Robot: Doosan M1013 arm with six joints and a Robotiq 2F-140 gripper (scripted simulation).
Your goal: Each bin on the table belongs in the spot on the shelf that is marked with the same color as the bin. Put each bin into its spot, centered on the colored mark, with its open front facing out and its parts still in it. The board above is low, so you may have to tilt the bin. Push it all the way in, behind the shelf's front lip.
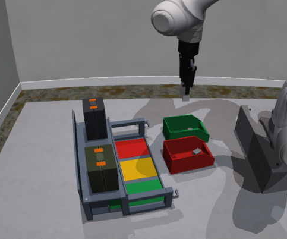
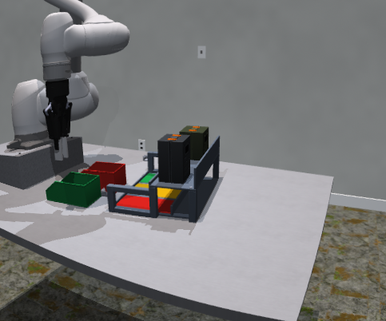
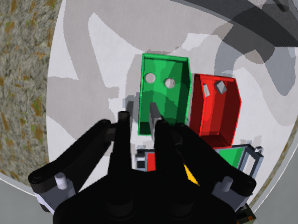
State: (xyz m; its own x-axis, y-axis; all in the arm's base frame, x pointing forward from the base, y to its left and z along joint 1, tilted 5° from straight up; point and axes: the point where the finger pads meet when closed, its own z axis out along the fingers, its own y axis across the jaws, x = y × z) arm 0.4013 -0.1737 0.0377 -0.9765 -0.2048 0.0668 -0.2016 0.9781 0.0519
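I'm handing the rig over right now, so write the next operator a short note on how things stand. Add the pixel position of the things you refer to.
Claw (image 1: 186,96) (image 2: 61,153) (image 3: 141,110): holding nothing, fingers slightly apart, raised above the table by the green bin.
Green bin (image 1: 182,133) (image 2: 73,191) (image 3: 165,97) and red bin (image 1: 192,162) (image 2: 112,176) (image 3: 216,112): side by side on the table, parts inside.
Done: neither bin shelved.
Left: each bin onto its matching color, centered, open front out, behind the lip.

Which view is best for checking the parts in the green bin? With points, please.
Wrist: it looks down into the green bin (image 1: 181,126) (image 2: 73,191) (image 3: 165,100) and shows two round parts. The top view shows only a bit of one low inside. The exterior view shows the outer walls and rim, no parts.
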